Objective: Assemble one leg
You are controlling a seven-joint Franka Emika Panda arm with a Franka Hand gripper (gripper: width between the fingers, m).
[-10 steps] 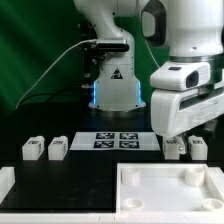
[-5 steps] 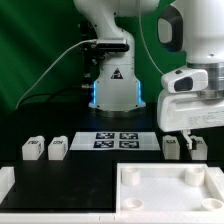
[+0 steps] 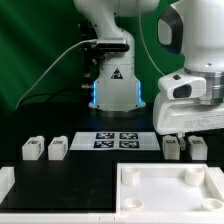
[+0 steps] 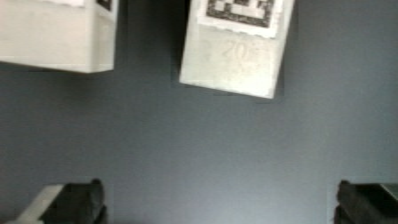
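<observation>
Four small white legs with black-and-white tags stand on the black table: two at the exterior view's left (image 3: 32,149) (image 3: 58,148) and two at the right (image 3: 172,148) (image 3: 196,148). My gripper (image 3: 181,136) hangs just above the right pair. In the wrist view the two right legs (image 4: 237,45) (image 4: 54,35) lie side by side, ahead of my gripper (image 4: 222,205). Its dark fingertips (image 4: 71,203) stand wide apart with only bare table between them. The gripper is open and empty.
The large white rimmed panel (image 3: 170,186) lies at the front right, close to the right legs. The marker board (image 3: 118,140) lies in the middle in front of the robot base. A white block sits at the front left edge (image 3: 6,180).
The arm has shifted toward the exterior view's right and come down a little over the right pair of legs. The legs and the panel have not moved.
</observation>
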